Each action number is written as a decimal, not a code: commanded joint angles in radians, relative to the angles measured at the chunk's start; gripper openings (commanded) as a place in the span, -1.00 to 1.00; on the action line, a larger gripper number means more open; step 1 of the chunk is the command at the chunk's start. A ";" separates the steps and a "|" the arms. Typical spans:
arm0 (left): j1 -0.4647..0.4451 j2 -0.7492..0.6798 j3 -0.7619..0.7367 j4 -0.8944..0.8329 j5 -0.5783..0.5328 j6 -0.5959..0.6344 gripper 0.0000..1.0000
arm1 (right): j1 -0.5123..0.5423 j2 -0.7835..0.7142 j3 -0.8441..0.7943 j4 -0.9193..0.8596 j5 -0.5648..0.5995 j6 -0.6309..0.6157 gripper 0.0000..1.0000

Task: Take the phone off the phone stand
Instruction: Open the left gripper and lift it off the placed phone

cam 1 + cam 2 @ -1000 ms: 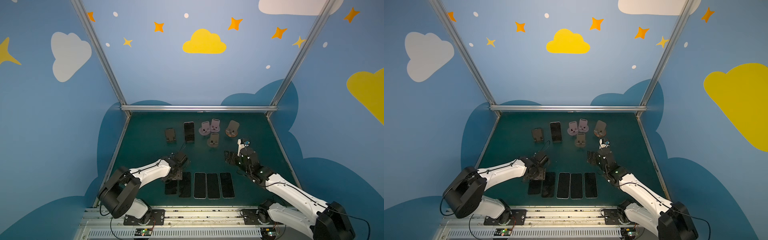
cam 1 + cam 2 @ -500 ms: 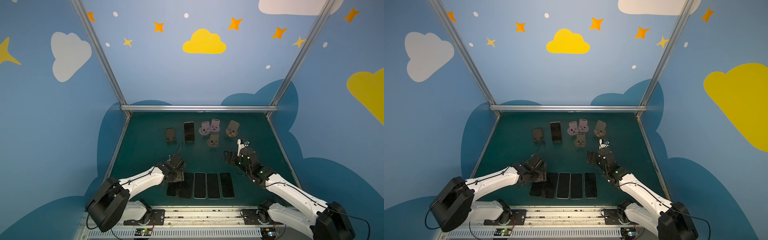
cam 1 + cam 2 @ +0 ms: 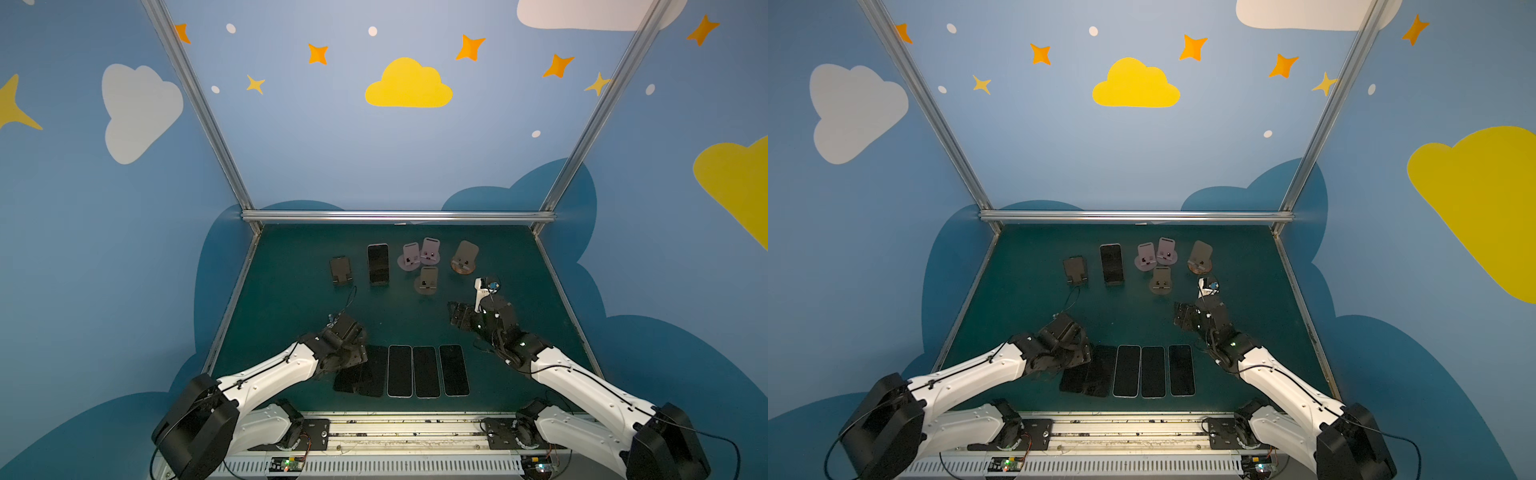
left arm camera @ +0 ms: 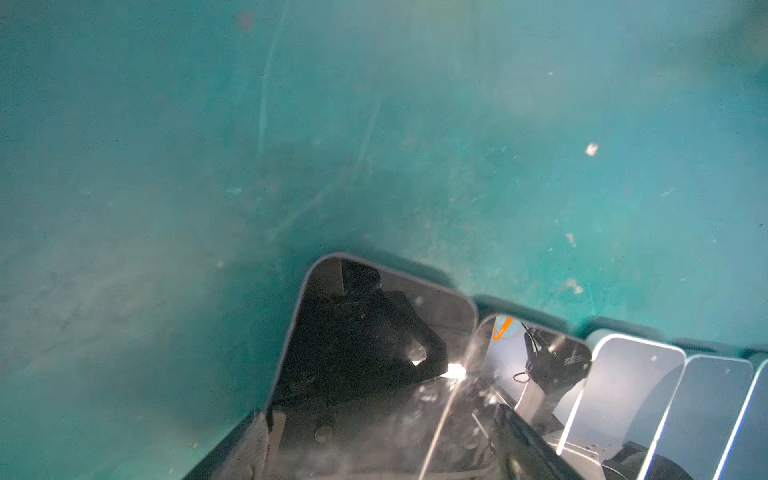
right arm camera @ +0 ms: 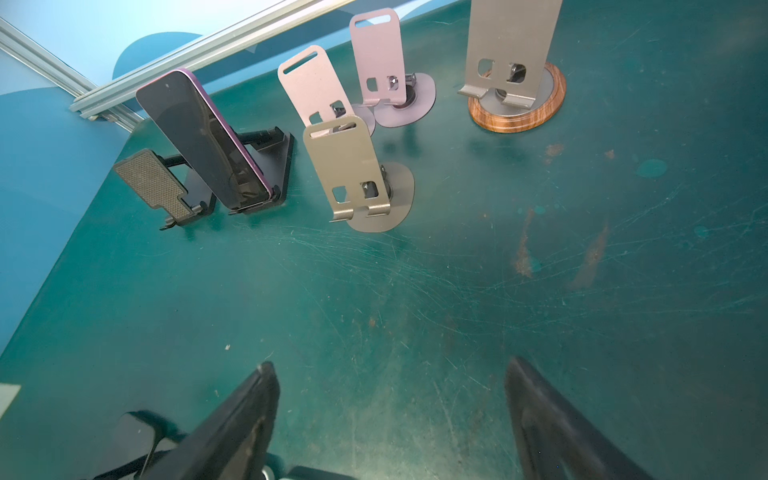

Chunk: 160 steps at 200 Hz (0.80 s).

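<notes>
Release step at the near row of flat phones, with one phone yet to be taken from its stand. We see the left gripper (image 3: pixel 353 365) low over the leftmost dark flat-lying phone (image 4: pixel 374 332), at the lower centre of both top views. Its fingers flank that phone's long edges, and we cannot tell whether they clamp it or stand clear of it. The right gripper (image 5: pixel 390 374) hangs empty right of centre above the scratched green table (image 3: pixel 291 299), jaws spread wide. The task's thing, a dark-glass phone with a purple edge (image 5: pixel 199 137), leans in the black folding stand (image 5: pixel 266 166) at the upper centre of the table, beside a black mesh-faced stand (image 3: pixel 341 270). We judge that the next move calls for a clean release and a lift that does not drag the row. A reach to the standing phone would follow, gripping its long edges and drawing it up off the lip.
</notes>
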 commanded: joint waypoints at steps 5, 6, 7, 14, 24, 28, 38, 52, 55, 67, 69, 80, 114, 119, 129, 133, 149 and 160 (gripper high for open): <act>-0.003 -0.074 -0.040 -0.087 -0.044 -0.048 0.72 | 0.003 -0.003 0.023 0.004 -0.008 0.004 0.71; -0.003 -0.076 -0.041 -0.090 -0.047 -0.051 0.72 | 0.003 -0.004 0.022 0.004 -0.007 0.004 0.71; -0.003 -0.080 -0.041 -0.094 -0.050 -0.054 0.72 | 0.003 -0.003 0.023 0.004 -0.008 0.004 0.71; -0.003 -0.097 -0.049 -0.112 -0.065 -0.068 0.72 | 0.003 -0.001 0.023 0.006 -0.009 0.004 0.71; -0.003 -0.119 -0.065 -0.111 -0.070 -0.081 0.75 | 0.003 0.001 0.024 0.007 -0.012 0.004 0.71; -0.003 -0.127 -0.075 -0.101 -0.067 -0.086 0.76 | 0.003 0.003 0.023 0.007 -0.014 0.003 0.71; -0.003 -0.140 -0.103 -0.058 -0.047 -0.098 0.79 | 0.003 0.004 0.025 0.007 -0.016 0.002 0.71; -0.003 -0.157 -0.142 0.001 -0.011 -0.112 0.80 | 0.003 0.005 0.026 0.007 -0.018 0.000 0.71; -0.003 -0.159 -0.149 0.013 -0.004 -0.115 0.81 | 0.003 0.005 0.026 0.006 -0.017 0.000 0.71; -0.004 -0.171 -0.172 0.044 0.021 -0.136 0.82 | 0.003 0.004 0.024 0.007 -0.014 0.000 0.71; -0.004 -0.174 -0.175 0.048 0.024 -0.139 0.82 | 0.003 0.005 0.023 0.007 -0.014 0.000 0.71; -0.009 -0.185 -0.180 0.047 0.033 -0.153 0.84 | 0.003 0.006 0.026 0.007 -0.013 0.000 0.71; -0.039 -0.226 -0.191 0.058 0.060 -0.194 0.87 | 0.004 0.009 0.026 0.009 -0.016 -0.002 0.71; -0.044 -0.230 -0.192 0.064 0.064 -0.203 0.87 | 0.004 0.009 0.026 0.008 -0.016 -0.003 0.71; -0.056 -0.227 -0.189 0.076 0.070 -0.217 0.87 | 0.005 0.008 0.026 0.009 -0.016 -0.003 0.71; -0.061 -0.224 -0.188 0.080 0.072 -0.220 0.87 | 0.005 0.009 0.025 0.008 -0.015 -0.003 0.71; -0.080 -0.210 -0.169 0.081 0.067 -0.224 0.87 | 0.005 0.010 0.026 0.010 -0.014 -0.003 0.71; -0.085 -0.199 -0.157 0.075 0.059 -0.221 0.88 | 0.005 0.012 0.026 0.008 -0.011 -0.004 0.71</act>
